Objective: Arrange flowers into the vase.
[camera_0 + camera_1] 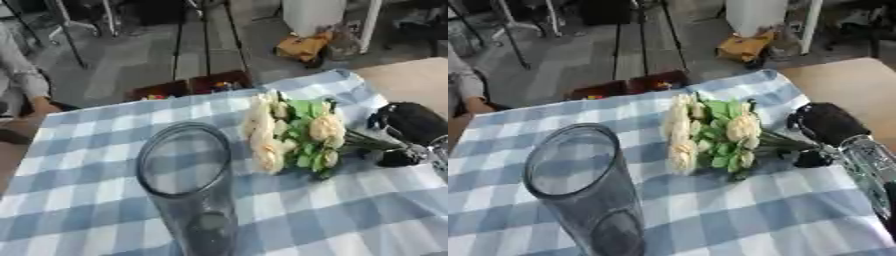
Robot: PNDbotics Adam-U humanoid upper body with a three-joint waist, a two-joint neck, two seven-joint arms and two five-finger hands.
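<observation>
A tall clear glass vase [187, 186] stands upright and empty on the blue-and-white checked cloth [350, 210] at the near left. To its right is a bunch of cream flowers [289, 132] with green leaves, blooms pointing toward the vase and stems running right. My right hand [824, 126], black with a silver forearm, comes in from the right edge, its fingers [810, 159] open at the stem ends. Whether the blooms rest on the cloth or hang just above it I cannot tell. My left hand is in neither view.
A dark red-brown box [188, 86] sits just past the table's far edge. Bare wooden tabletop [850, 82] shows beyond the cloth at the right. A seated person's sleeve [19, 75] is at the left edge, away from the flowers.
</observation>
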